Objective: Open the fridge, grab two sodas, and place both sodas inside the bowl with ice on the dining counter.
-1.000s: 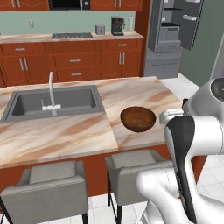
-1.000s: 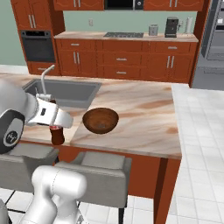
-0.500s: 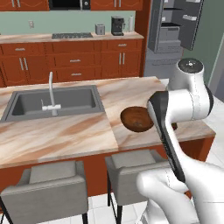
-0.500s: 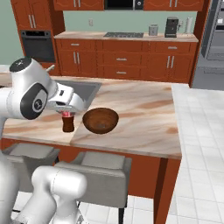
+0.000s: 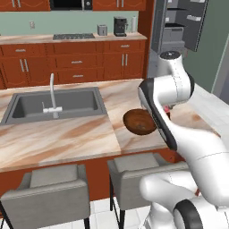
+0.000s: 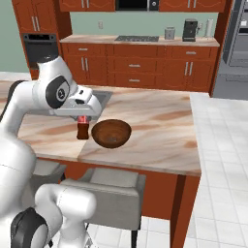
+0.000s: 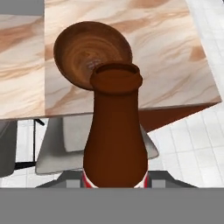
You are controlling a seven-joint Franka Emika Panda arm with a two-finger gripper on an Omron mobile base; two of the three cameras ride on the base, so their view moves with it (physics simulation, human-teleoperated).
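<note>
soda (image 6: 83,130) | upright, long axis vertical | beside bowl (image 6: 112,133) | held by end effector (image 6: 83,118)

In the hand view the dark-brown, bottle-shaped soda (image 7: 114,131) with a red band at its base covers the near rim of the round dark-brown wooden bowl (image 7: 83,50), and its bottom is hidden behind the grey gripper body. In the left base view the white arm hides the bowl's (image 5: 137,120) right side. The grey open fridge (image 5: 179,24) is cut off at the top edge.
</note>
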